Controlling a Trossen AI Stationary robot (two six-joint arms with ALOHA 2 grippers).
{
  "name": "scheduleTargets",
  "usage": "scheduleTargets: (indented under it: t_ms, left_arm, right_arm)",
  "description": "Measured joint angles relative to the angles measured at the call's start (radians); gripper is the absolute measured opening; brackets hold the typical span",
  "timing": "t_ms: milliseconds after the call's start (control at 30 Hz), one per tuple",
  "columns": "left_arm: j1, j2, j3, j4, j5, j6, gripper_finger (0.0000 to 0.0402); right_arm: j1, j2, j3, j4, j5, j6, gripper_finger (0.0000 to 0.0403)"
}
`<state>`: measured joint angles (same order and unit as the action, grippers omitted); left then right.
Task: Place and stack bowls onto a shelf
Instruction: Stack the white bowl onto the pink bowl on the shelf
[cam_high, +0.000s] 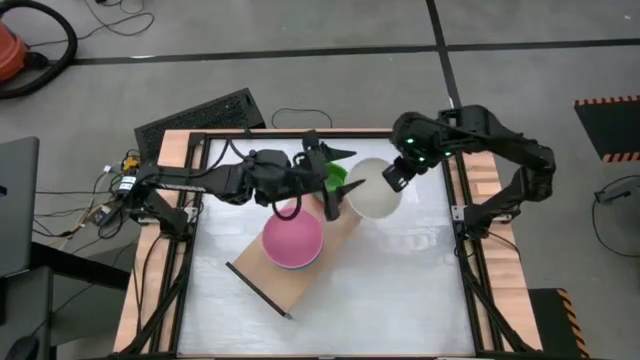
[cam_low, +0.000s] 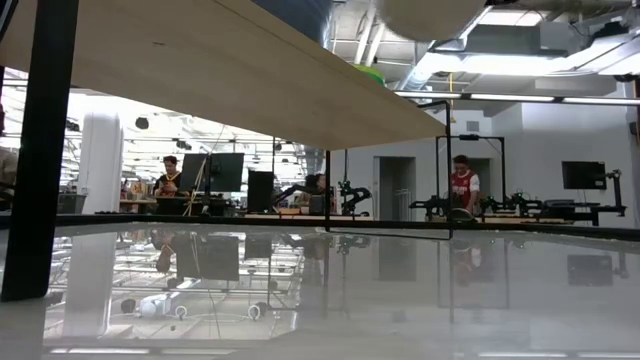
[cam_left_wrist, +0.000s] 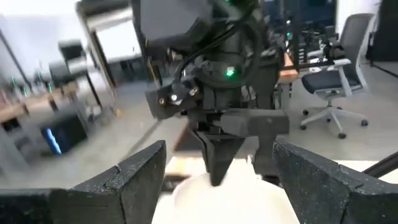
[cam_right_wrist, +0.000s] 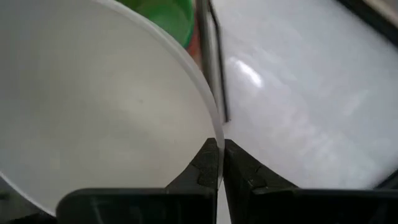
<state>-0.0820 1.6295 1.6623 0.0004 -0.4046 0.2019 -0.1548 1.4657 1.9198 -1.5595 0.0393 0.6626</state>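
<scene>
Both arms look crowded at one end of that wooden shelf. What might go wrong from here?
The right gripper pinches only the thin rim of the cream white bowl, so the bowl could slip or tip. The open left gripper sits right beside it near the lime green bowl, so the arms might bump. The shelf already carries a pink bowl; a knock could shift the shelf.
</scene>
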Motion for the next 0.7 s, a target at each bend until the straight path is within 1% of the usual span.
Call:
scheduleTargets:
  t_ms: [133,233,300,367,467,600,700]
  left_arm:
    - [0.031,0.000,0.001,-0.086,-0.004,-0.125,0.0279]
    - [0.043,0.000,0.037,-0.196,-0.015,-0.207,0.0278]
    - [0.043,-0.001,0.066,-0.244,-0.031,-0.247,0.0278]
    - [0.043,-0.002,0.091,-0.287,-0.069,-0.262,0.0278]
    - [0.044,-0.002,0.117,-0.303,-0.101,-0.263,0.0278]
    - [0.061,0.002,0.126,-0.299,-0.106,-0.286,0.0278]
    - [0.076,0.009,0.126,-0.309,-0.109,-0.321,0.0278]
  right_arm:
    - [0.001,0.042,0.000,-0.004,0.085,-0.050,0.0030]
    - [0.001,0.049,0.000,-0.004,0.150,-0.070,0.0030]
    - [0.000,0.047,0.000,-0.004,0.199,-0.072,0.0030]
    - [0.000,0.042,0.014,-0.009,0.240,-0.072,0.0030]
    - [0.001,0.038,0.062,-0.007,0.306,-0.079,0.0030]
    - [0.002,0.045,0.135,0.015,0.435,-0.109,0.0029]
    - [0.002,0.045,0.149,0.084,0.490,-0.146,0.0029]
